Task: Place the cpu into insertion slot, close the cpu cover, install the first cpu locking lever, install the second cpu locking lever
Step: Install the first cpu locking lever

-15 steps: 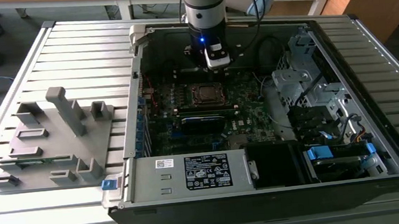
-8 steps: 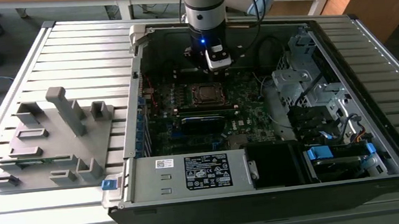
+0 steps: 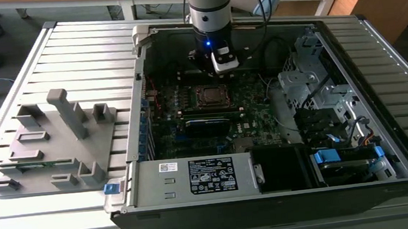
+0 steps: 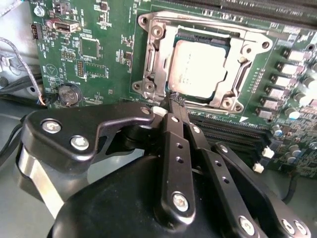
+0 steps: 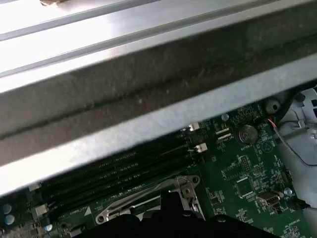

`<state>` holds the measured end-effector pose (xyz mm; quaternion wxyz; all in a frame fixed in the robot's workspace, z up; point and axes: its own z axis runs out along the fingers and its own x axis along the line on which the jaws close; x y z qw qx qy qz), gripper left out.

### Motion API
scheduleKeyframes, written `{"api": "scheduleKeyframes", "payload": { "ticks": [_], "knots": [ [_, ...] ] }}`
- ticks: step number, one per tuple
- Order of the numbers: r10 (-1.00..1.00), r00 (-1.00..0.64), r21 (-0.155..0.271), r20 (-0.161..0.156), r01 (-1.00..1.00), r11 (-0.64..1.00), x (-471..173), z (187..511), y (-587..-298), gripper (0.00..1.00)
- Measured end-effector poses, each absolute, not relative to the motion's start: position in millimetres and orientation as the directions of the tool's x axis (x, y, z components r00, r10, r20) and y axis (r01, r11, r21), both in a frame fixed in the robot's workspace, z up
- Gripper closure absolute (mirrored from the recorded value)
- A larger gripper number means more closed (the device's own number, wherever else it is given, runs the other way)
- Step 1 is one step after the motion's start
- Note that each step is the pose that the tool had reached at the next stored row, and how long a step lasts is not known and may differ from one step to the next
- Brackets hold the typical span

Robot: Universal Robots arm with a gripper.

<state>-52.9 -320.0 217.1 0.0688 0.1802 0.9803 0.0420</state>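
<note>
Our gripper [image 4: 174, 100] has its fingers drawn together to a narrow tip that grips nothing, and in the second wrist view this tip sits at the edge of the slot [image 4: 148, 59], at the corner of the cover [image 4: 237, 88] nearest the memory slots [image 4: 233, 134]. The cpu [image 4: 199, 67] lies seated in the slot, its grey top showing through the cover's window, and the cover appears to lie down over it. In the exterior view the gripper [image 3: 220, 69] hangs just above the slot [image 3: 212, 95], near the middle of the motherboard [image 3: 255, 108] inside the open case [image 3: 196, 202]. We judge that lever work is in hand; the closed tip should bear on the lever only, clear of the cpu top and the memory slots.
</note>
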Motion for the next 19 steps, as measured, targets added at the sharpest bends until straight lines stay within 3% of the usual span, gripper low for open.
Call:
{"api": "scheduleKeyframes", "payload": {
  "ticks": [19],
  "knots": [
    [0.337, -0.934, 0.1, -0.121, 0.326, 0.94, -53.6, 217.1, -331.9, 0.89]
  ]
}}
